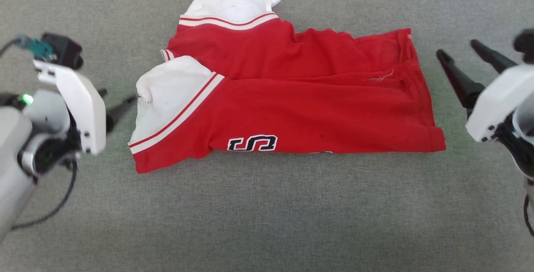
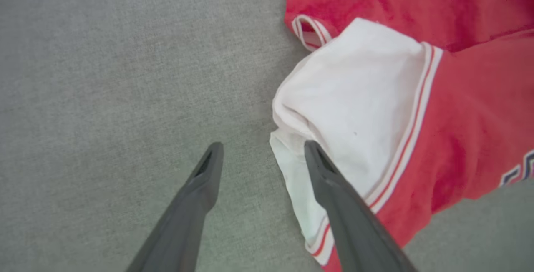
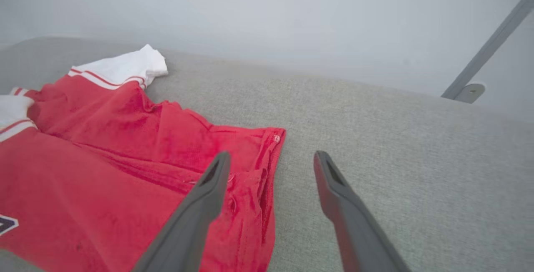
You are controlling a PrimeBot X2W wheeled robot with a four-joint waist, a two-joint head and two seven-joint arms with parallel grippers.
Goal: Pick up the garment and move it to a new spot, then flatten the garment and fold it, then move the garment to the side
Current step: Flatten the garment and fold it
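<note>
Folded red garment (image 1: 292,96) rests midway on grey upholstered surface (image 1: 267,213), flanked by two grippers.
Left gripper (image 2: 263,144), jaws spread wide and empty, sits at its near white sleeve (image 1: 171,92); right gripper (image 3: 272,155), equally wide, holds nothing beside the hem (image 1: 421,92). Another white sleeve (image 1: 233,1) lies farthest back.

The garment (image 1: 292,105) lies on the middle of the fabric surface (image 1: 267,222). My left gripper (image 1: 118,96) sits just beside its nine o'clock edge, my right gripper (image 1: 459,49) near its three o'clock edge.
</note>
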